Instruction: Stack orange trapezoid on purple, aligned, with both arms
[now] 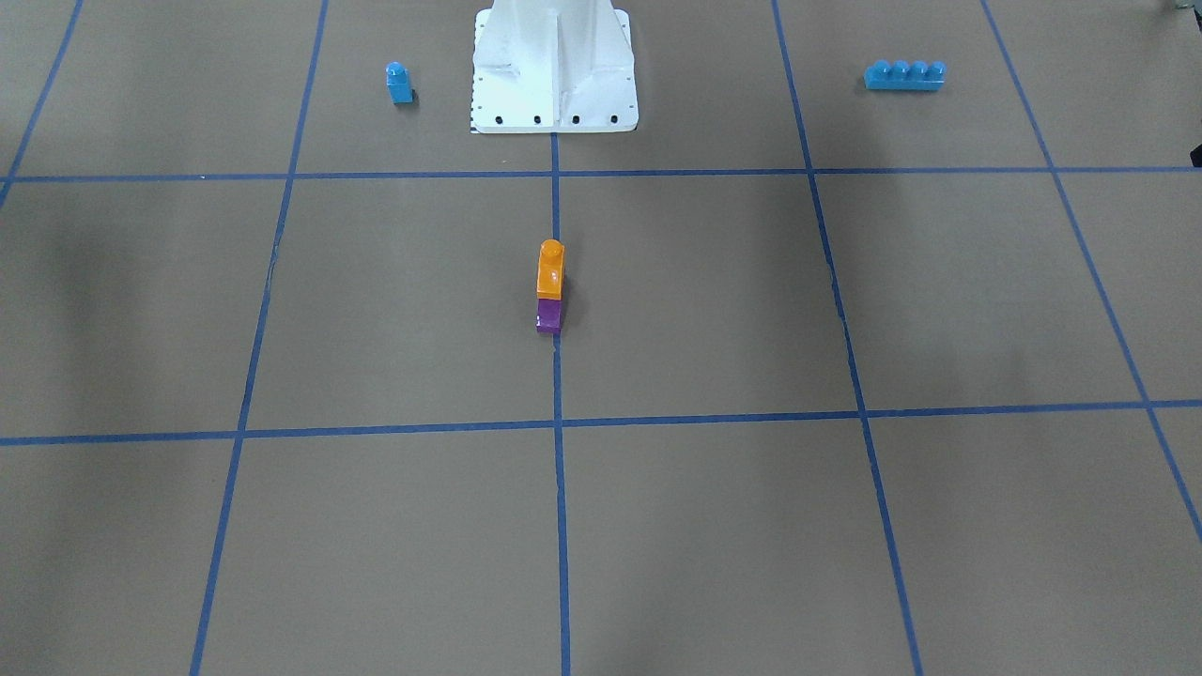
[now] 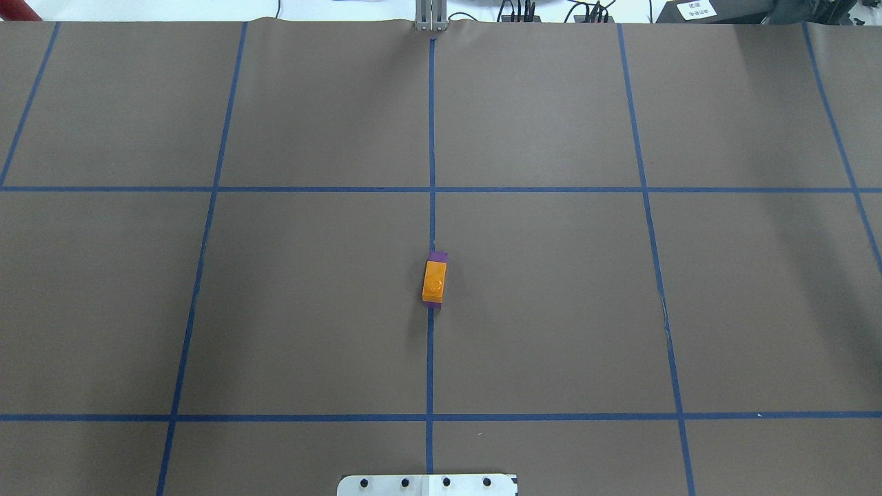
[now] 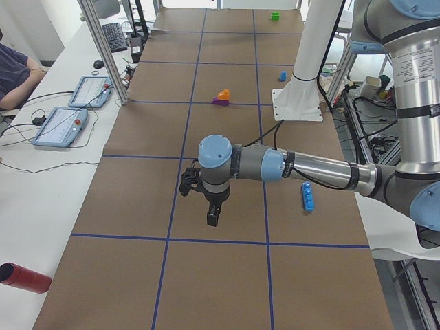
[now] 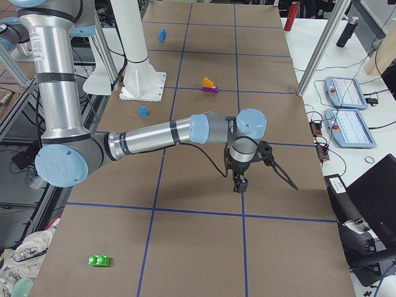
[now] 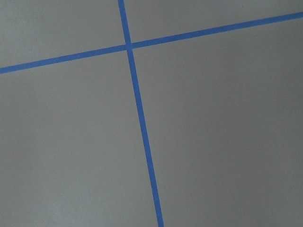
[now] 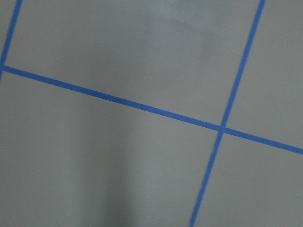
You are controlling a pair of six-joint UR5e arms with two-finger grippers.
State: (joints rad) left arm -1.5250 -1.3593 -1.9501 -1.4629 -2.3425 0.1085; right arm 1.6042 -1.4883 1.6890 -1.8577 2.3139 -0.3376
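Well apart from left tool (image 3: 214, 218), orange trapezoid (image 1: 550, 272) atop purple (image 1: 548, 317)

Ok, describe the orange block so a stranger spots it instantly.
From the white base, follow the blue centre line. The orange trapezoid sits on it, atop the purple block. It alone is orange; the single-stud block and long brick by the base are blue.

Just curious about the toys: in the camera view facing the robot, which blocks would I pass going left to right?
The small blue single-stud block → the orange trapezoid stacked on the purple block → the long blue four-stud brick.
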